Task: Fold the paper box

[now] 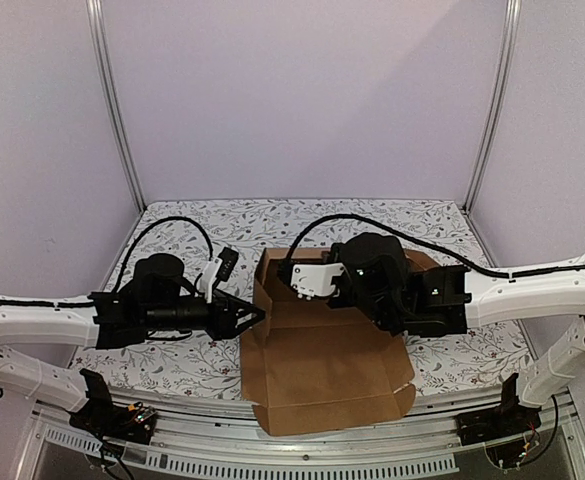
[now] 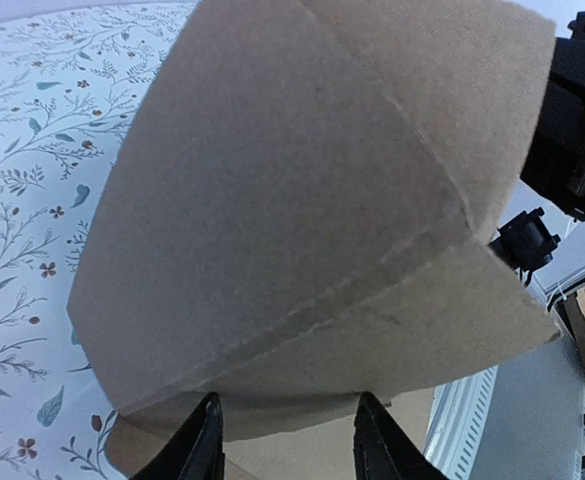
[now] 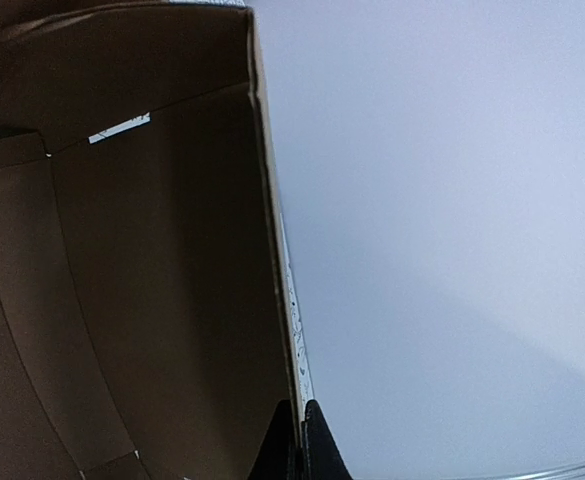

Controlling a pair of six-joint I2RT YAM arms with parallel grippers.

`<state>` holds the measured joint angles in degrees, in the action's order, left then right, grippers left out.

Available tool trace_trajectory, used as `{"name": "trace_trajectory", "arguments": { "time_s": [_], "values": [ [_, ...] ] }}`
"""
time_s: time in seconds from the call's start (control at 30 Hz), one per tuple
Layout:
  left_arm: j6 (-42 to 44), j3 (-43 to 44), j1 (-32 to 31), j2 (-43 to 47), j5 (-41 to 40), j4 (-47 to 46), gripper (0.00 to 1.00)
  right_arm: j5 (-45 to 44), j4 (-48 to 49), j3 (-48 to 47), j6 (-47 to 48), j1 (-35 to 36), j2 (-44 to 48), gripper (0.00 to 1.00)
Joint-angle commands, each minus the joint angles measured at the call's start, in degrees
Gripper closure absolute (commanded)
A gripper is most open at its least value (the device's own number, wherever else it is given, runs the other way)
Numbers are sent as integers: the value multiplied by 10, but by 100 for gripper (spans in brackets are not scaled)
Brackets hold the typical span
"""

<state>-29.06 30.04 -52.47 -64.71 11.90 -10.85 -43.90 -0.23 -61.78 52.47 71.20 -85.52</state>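
Pressure from 9 o'clock works best: with your right pincer (image 3: 299, 440) pinched shut on a raised wall of the paper box (image 1: 322, 370), mid-surface (image 1: 172, 365), nudge its side flap inward with your part-open left pincer (image 1: 259, 316).

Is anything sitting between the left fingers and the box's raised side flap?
Nothing visible does. The left fingers stand apart right at the paper box. Its raised flap fills the left wrist view, with no other object in front of it.

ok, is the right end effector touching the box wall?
Touching. Right wrist view: the box wall's edge runs straight down into the shut right end effector, pinched between its fingertips.
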Motion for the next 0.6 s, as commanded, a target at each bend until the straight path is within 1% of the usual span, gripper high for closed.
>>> {"name": "trace_trajectory", "arguments": {
  "time_s": [0.0, 0.33, 0.57],
  "values": [
    [19, -1, -16, 8, -38, 11, 56, -25, 45, 6, 6, 5, -10, 100],
    [89, 27, -21, -43, -155, 12, 52, -14, 40, 8, -9, 14, -9, 100],
    [100, 24, -33, -64, -160, -38, 49, -8, 32, 14, -34, 15, -4, 100]
  ]
}}
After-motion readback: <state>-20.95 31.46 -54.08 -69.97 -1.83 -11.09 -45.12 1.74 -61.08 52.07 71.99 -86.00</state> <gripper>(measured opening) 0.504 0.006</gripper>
